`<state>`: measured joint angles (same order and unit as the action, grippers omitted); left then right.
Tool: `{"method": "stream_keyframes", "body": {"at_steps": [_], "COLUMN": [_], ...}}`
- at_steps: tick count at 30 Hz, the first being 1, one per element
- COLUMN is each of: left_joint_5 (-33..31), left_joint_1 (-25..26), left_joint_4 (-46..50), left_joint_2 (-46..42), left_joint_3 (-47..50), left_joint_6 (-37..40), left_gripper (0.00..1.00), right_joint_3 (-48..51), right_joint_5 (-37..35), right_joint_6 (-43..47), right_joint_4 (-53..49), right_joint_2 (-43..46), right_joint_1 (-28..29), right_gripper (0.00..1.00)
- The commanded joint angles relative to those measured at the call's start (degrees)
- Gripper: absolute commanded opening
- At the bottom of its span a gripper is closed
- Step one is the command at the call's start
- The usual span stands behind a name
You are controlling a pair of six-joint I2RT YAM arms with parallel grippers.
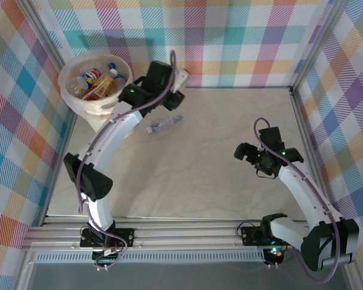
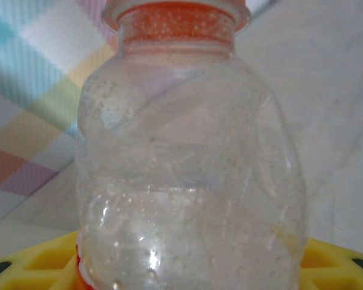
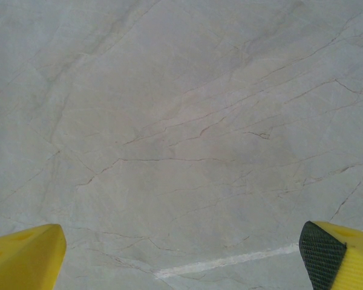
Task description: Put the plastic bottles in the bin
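From the top external view: left end effector [image 1: 175, 84] raised at the far side of the tabletop [image 1: 206, 175], just right of the bin [image 1: 65, 81], clamped on a crushed clear bottle [image 1: 181, 77]. Bin in the far left corner against the checked wall, with several bottles in the bin [image 1: 97, 83], orange and blue labels among them. One loose bottle [image 1: 165, 124] lying on its side on the marbled surface, near the left forearm and apart from the bin. Right end effector [image 1: 245, 151] over the right half, jaws spread, well apart from every bottle.

From the left wrist: crushed clear bottle [image 2: 187, 181] close up, dented and fogged, orange cap at the top, base pinched between the yellow fingers [image 2: 30, 263]. Checked wall behind on the left, pale tabletop on the right.

From the right wrist: yellow fingers [image 3: 24, 254] at the two bottom corners, set wide apart, black pad showing on the right one. Below them grey-veined tabletop with a pale line [image 3: 224, 263] across it.
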<state>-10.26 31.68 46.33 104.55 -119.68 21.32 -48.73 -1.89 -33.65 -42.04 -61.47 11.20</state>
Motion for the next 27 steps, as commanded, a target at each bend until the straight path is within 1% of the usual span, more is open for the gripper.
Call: {"method": "stream_keyframes", "body": {"at_steps": [1, 6, 10, 13, 16, 20, 23, 25, 27], "left_joint_5": [-2.3, -2.5, -2.0, -1.1, 1.3, 3.5, 6.2, 7.0, 6.5], "left_joint_1": [-5.0, -13.1, -18.5, -22.0, -25.8, -31.7, -35.3, -36.6, -37.4], "left_joint_4": [-1.4, -0.8, -1.6, -2.3, -2.7, -2.8, -2.7, -3.4, -5.2], "left_joint_2": [-4.6, -7.0, -8.2, -8.4, -8.1, -6.0, -3.7, -2.3, -0.9], "left_joint_3": [-2.3, -2.8, -2.4, -2.4, -3.0, -6.1, -9.0, -9.9, -10.2], "left_joint_6": [-3.7, -6.3, -8.3, -9.9, -11.1, -9.6, -6.1, -3.5, -0.7], "left_gripper": [0.35, 0.35, 0.35, 0.35, 0.35, 0.35, 0.34, 0.34, 0.34], "right_joint_3": [0.5, 0.5, 0.3, 0.0, 0.1, 0.3, 0.4, 0.4, 0.3], "right_joint_5": [0.0, 0.1, 0.4, 0.3, 0.2, 0.1, -0.2, -0.1, 0.3], "right_joint_6": [0.6, 0.6, 0.8, 0.9, 0.8, 0.9, 1.0, 0.7, 0.5], "right_joint_4": [0.5, 0.9, 1.0, 0.7, 0.7, 0.4, 0.4, 0.7, 1.2], "right_joint_2": [-0.3, -0.6, -0.6, -0.7, -0.6, -0.4, -0.5, -0.9, -1.5], "right_joint_1": [-0.3, -0.3, -0.3, -0.3, -0.3, -0.3, -0.3, -0.3, -0.3], "right_gripper": [1.0, 1.0, 1.0, 1.0, 1.0, 1.0, 1.0, 1.0, 1.0]}}
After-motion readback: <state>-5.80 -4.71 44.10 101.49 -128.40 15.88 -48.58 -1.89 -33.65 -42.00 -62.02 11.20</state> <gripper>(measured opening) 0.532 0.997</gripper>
